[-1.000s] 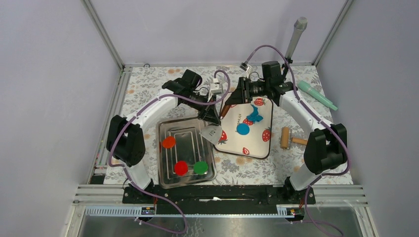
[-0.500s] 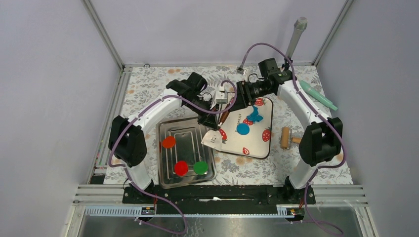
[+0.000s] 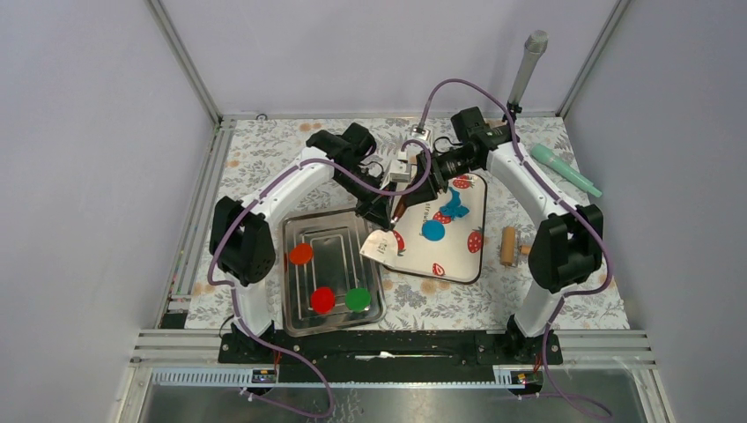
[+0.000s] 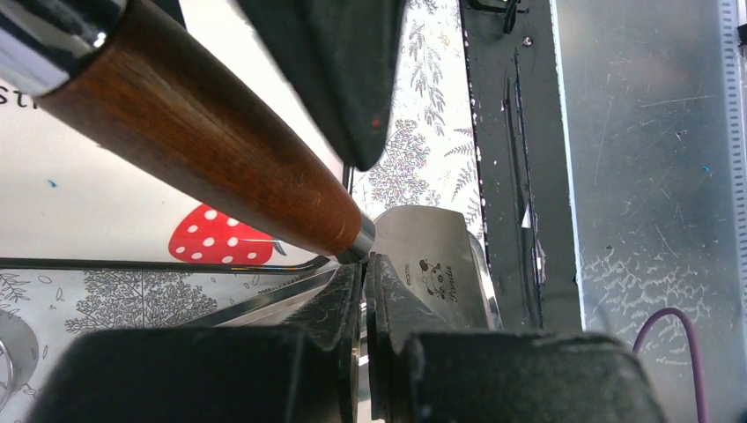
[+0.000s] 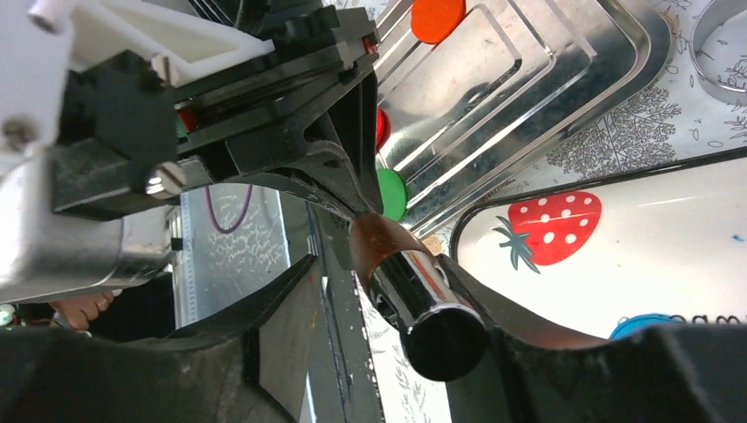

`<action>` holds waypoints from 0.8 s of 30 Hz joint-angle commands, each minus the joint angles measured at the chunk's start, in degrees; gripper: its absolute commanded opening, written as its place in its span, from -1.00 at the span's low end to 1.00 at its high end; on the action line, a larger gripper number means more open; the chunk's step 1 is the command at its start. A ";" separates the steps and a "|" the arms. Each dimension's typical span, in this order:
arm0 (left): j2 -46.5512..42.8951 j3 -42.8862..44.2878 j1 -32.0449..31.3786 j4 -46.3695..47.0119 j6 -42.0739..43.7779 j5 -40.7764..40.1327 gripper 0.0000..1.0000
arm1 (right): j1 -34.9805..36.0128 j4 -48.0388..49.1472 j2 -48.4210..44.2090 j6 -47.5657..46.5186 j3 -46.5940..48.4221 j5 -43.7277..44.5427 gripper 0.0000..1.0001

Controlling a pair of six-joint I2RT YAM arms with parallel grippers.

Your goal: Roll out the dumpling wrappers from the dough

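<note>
The blue dough (image 3: 454,204) is a ragged blob on the strawberry-print tray (image 3: 471,261), with a round blue disc (image 3: 432,230) just in front of it. My left gripper (image 3: 380,216) (image 4: 361,264) is shut on the steel blade (image 4: 436,278) of a scraper and holds it over the tray's left edge. The scraper's wooden handle (image 4: 203,132) rises toward my right gripper (image 3: 407,198) (image 5: 379,264). That gripper is open, with the handle's chrome end (image 5: 432,317) between its fingers, against the right one.
A steel tray (image 3: 295,322) at the front left holds an orange disc (image 3: 301,254), a red disc (image 3: 322,299) and a green disc (image 3: 357,299). A small wooden rolling pin (image 3: 509,245) lies right of the strawberry tray. A teal tool (image 3: 564,169) lies at the back right.
My right gripper has moved left and down until its open fingers stand around the scraper handle. My left arm has shifted right, still holding the blade.
</note>
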 commanded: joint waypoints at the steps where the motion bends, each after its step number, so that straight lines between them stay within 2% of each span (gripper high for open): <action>1: -0.32 3.04 -0.10 -2.13 2.73 3.68 -1.00 | 0.65 -4.03 1.95 -6.31 3.73 -4.04 0.05; 4: -0.19 3.12 -0.06 -2.13 2.81 3.80 -1.00 | 0.83 -4.95 1.99 -7.63 3.15 -4.25 -0.06; 6: -0.07 3.28 -0.10 -2.10 2.81 4.29 -1.00 | 0.88 -4.41 1.66 -7.65 2.26 -4.43 0.00; 8: -0.02 3.45 -0.06 -2.14 2.82 5.03 -1.00 | 0.85 -2.71 1.22 -5.77 1.33 -4.28 0.17; 10: -0.07 3.48 -0.10 -2.13 2.78 5.35 -1.00 | 0.85 -2.41 1.07 -5.71 1.08 -4.74 0.23; 14: 0.36 3.94 -0.10 -3.06 3.25 5.67 -1.00 | 0.88 -1.98 1.18 -6.90 1.43 -6.07 0.25; 18: 0.57 4.09 0.13 -3.10 3.17 6.10 -1.00 | 0.93 -2.37 1.55 -7.81 1.57 -5.55 0.17; 24: 0.97 4.68 0.43 -3.06 2.65 7.67 -1.00 | 1.26 -1.46 0.69 -9.17 -0.93 -5.96 0.21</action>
